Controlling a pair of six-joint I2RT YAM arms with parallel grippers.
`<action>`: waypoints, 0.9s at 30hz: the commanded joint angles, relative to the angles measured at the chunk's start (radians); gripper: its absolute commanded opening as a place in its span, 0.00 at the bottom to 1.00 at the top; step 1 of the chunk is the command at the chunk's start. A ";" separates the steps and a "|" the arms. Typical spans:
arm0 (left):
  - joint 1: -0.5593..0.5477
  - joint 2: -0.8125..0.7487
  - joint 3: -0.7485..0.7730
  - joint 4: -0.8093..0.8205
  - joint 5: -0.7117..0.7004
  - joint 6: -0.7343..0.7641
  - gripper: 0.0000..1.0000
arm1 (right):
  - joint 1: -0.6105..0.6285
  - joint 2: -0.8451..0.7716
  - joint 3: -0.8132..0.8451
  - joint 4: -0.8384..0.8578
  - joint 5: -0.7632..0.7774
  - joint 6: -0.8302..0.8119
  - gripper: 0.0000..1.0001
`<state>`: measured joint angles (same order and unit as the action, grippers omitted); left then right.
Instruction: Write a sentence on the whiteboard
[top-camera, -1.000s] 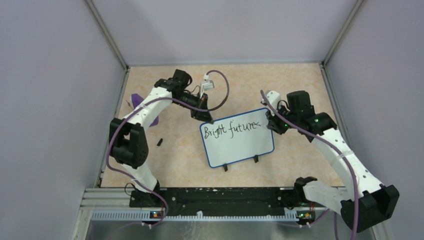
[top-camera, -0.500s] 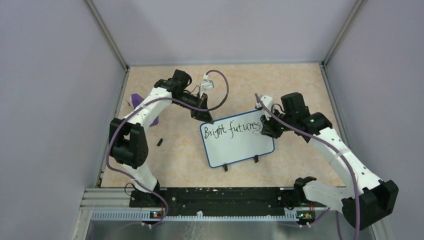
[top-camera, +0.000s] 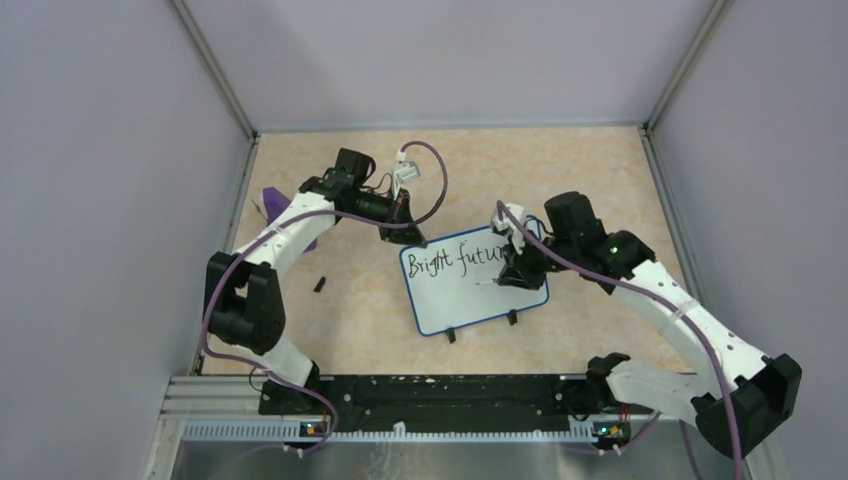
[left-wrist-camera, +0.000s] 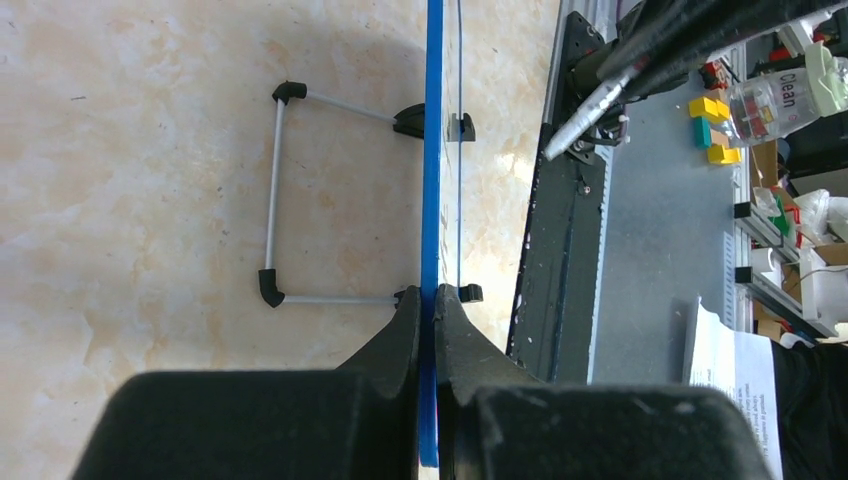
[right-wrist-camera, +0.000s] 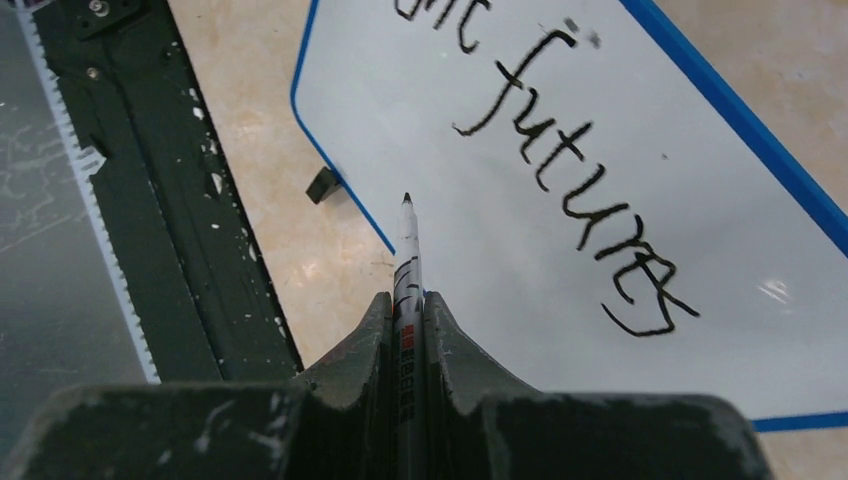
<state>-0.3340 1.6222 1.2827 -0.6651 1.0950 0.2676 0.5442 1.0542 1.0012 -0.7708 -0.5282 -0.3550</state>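
Observation:
The whiteboard (top-camera: 455, 300), white with a blue frame and two black feet, stands on the table's middle. Black lettering (top-camera: 452, 261) on its top line reads "Bright futur", the end hidden behind my right arm; the right wrist view shows "futures" (right-wrist-camera: 580, 190). My left gripper (top-camera: 415, 238) is shut on the board's top left edge, seen edge-on in the left wrist view (left-wrist-camera: 432, 200). My right gripper (top-camera: 510, 270) is shut on a marker (right-wrist-camera: 407, 265), whose black tip (right-wrist-camera: 406, 200) hovers over the blank lower part of the board.
A purple wedge-shaped piece (top-camera: 272, 203) lies behind the left arm at the table's left. A small black cap (top-camera: 320, 284) lies left of the board. The black base rail (top-camera: 440, 395) runs along the near edge. Grey walls enclose three sides.
My right gripper has moved left and toward the near edge with the marker, from the end of "futures" to over the board's middle. The left arm has shifted slightly left, still holding the board.

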 joint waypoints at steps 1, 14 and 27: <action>-0.002 0.001 -0.036 0.011 -0.064 -0.050 0.00 | 0.084 0.010 -0.020 0.092 -0.035 0.018 0.00; 0.010 0.050 -0.016 -0.004 -0.042 -0.045 0.00 | 0.279 0.125 -0.038 0.297 0.166 0.008 0.00; 0.020 0.057 -0.007 -0.007 -0.027 -0.041 0.00 | 0.383 0.181 -0.043 0.329 0.348 -0.025 0.00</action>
<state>-0.3157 1.6455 1.2785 -0.6411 1.1263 0.2180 0.9115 1.2327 0.9550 -0.4892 -0.2352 -0.3668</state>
